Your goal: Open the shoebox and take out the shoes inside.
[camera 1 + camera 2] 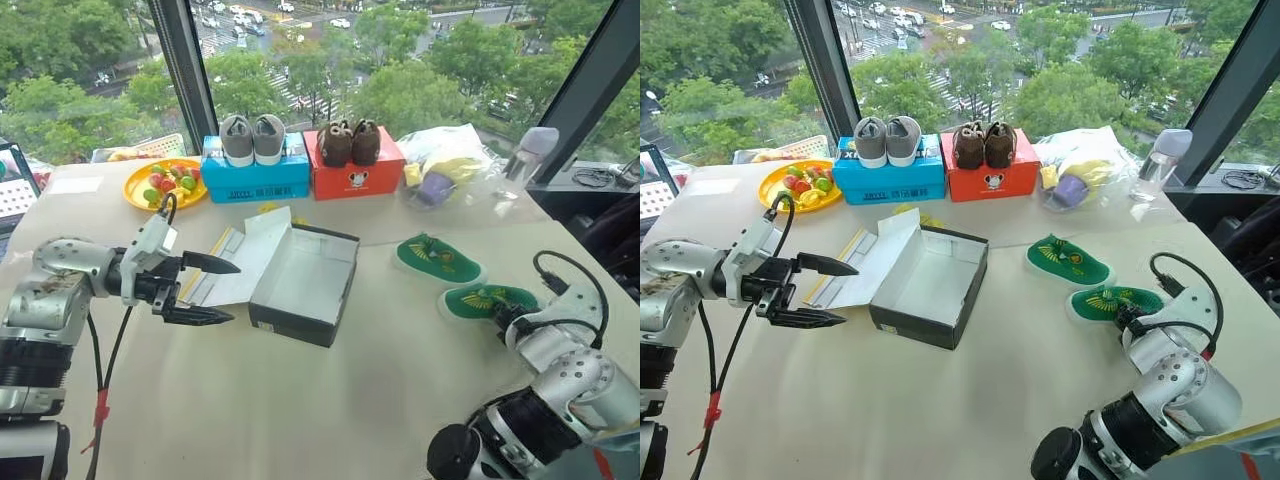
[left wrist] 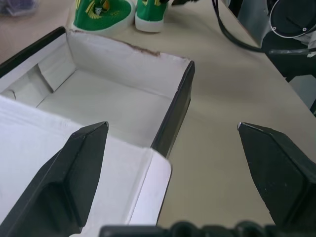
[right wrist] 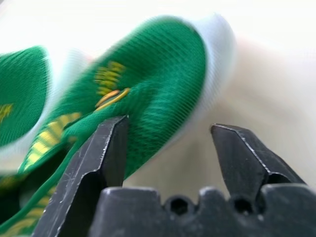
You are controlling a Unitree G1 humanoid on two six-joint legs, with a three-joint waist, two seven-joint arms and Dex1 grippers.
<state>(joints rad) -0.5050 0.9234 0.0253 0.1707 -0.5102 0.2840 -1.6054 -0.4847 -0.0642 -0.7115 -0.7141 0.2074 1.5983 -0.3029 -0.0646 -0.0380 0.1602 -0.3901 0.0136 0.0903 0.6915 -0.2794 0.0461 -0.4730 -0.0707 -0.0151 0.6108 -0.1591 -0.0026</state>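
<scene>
On your beige table the shoebox lies open and empty, both shoes outside; left gripper open and right gripper part-open near a shoe, task still under way

A beige table is carrying the open shoebox, two green shoes, boxes and a fruit plate.
</scene>
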